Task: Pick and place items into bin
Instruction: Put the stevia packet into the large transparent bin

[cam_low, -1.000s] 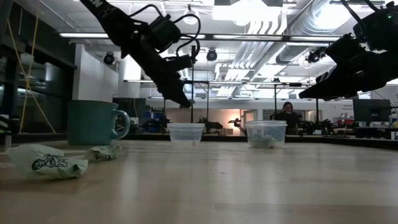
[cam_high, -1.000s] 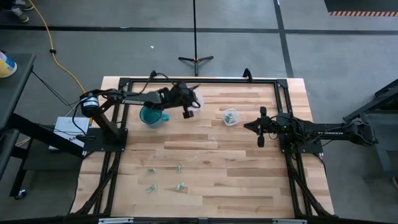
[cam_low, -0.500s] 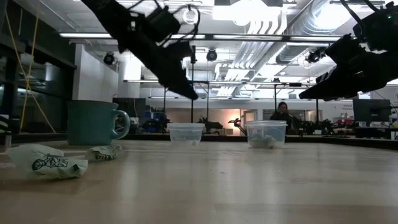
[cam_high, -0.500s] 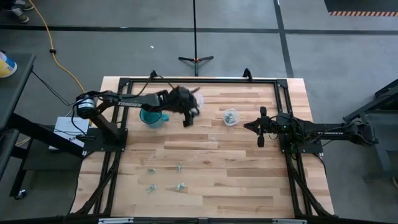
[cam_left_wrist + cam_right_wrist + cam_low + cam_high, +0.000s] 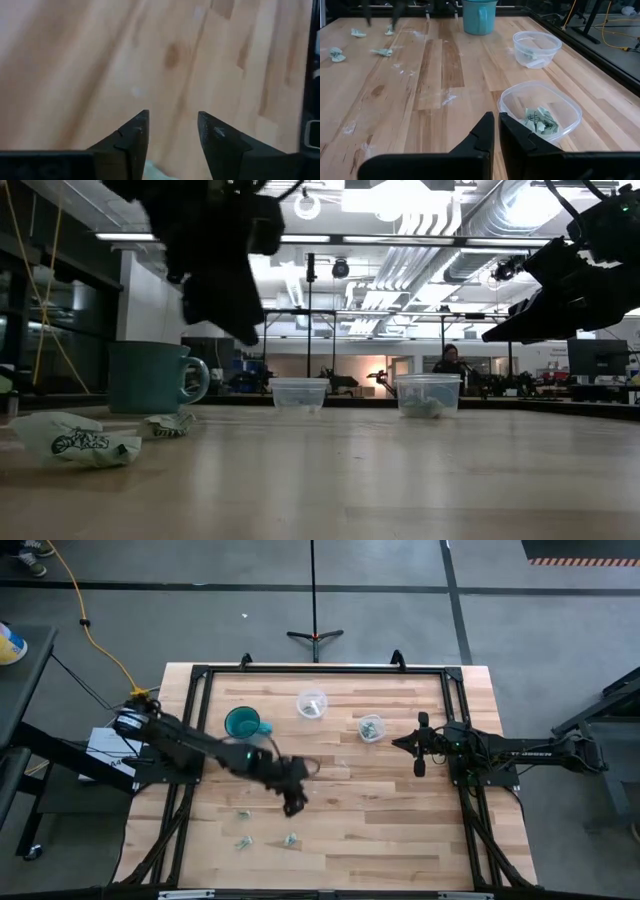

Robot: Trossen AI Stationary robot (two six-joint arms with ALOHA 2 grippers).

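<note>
The items are tiny crumpled green-and-white paper packets, and four of them [image 5: 289,809] lie loose on the wooden surface [image 5: 400,830] at about 7 o'clock in the high view. More sit inside two clear plastic bins: one bin [image 5: 312,704] near 12 o'clock holds one or two, and the other bin [image 5: 371,728] at about 1 o'clock, close to the right arm, holds a small heap. A teal mug [image 5: 243,724] stands at about 11 o'clock, beside the first bin. The left end effector [image 5: 292,804] hangs just by the nearest loose packet, with its two fingers [image 5: 135,137] apart and nothing between them. The right end effector [image 5: 420,745] waits at about 2 o'clock, next to the second bin, with its fingers pressed together and empty. The packets look very light and soft, like scrunched wrappers [image 5: 78,439], so I think they will squash easily and will not break. They could slide on the smooth wood when a finger bumps them. A good way is probably to come straight down over the puffy middle of one packet, one finger on each side, and pinch gently. A flat edge would likely slip out.
</note>
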